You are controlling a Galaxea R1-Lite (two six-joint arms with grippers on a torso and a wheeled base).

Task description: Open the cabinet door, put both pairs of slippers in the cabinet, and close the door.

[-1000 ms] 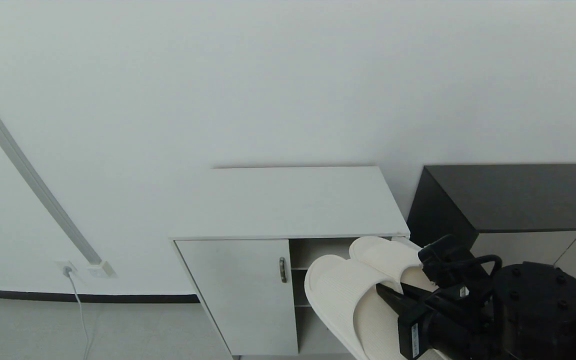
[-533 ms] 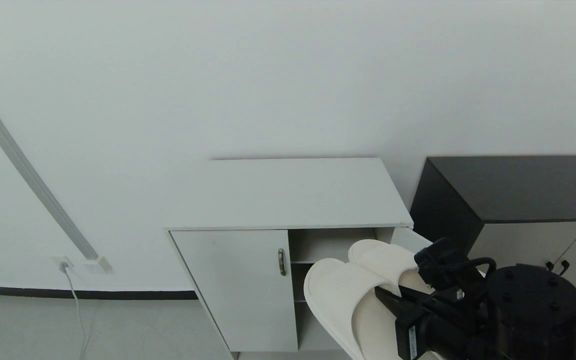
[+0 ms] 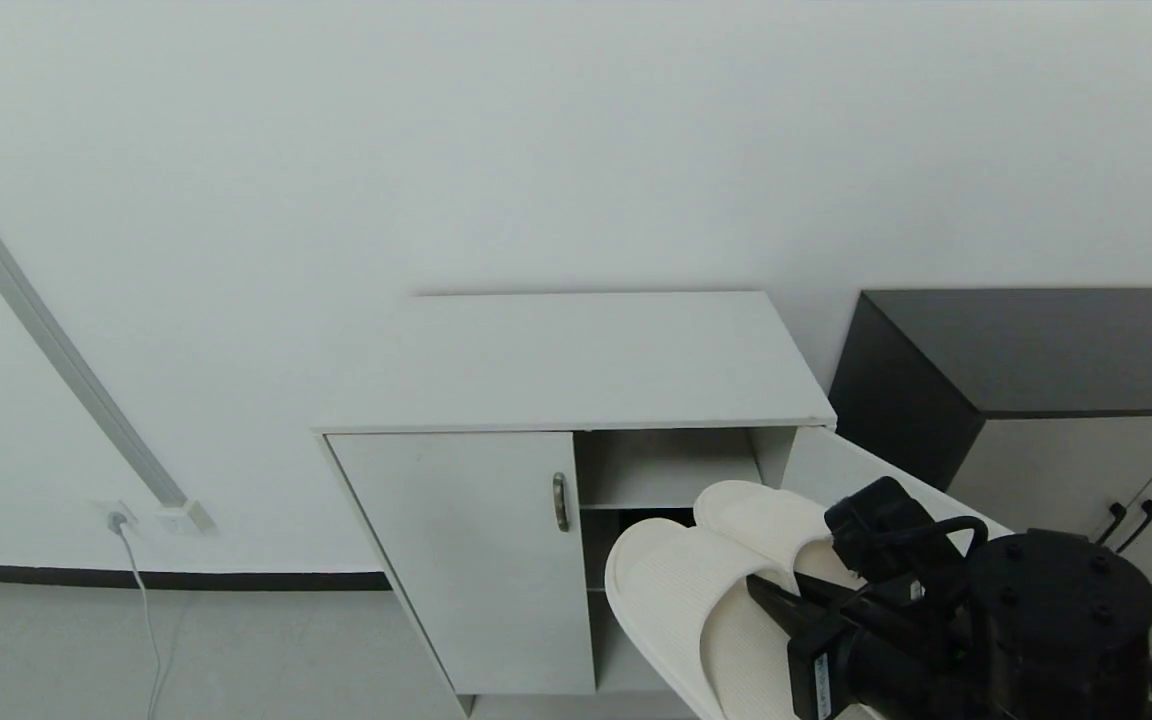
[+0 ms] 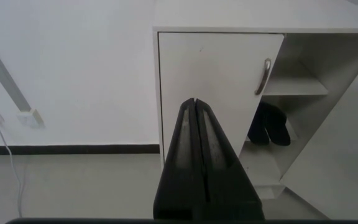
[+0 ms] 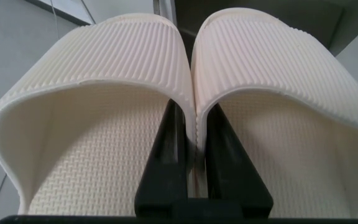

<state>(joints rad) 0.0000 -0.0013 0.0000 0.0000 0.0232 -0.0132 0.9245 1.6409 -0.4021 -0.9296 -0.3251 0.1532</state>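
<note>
cream ribbed slippers (image 5: 117, 68) side by side, inner edges in the gripper (image 5: 196, 124)

Bright, even, diffuse light, cabinet (image 3: 586, 360) interior in shadow, straight lines bowed near head-view edges

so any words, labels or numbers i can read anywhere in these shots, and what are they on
No text can be read.
white label on the body of the right gripper: some print, too small to read.
cabinet, cream slippers, wall socket: no words, numbers or signs to be seen.
</note>
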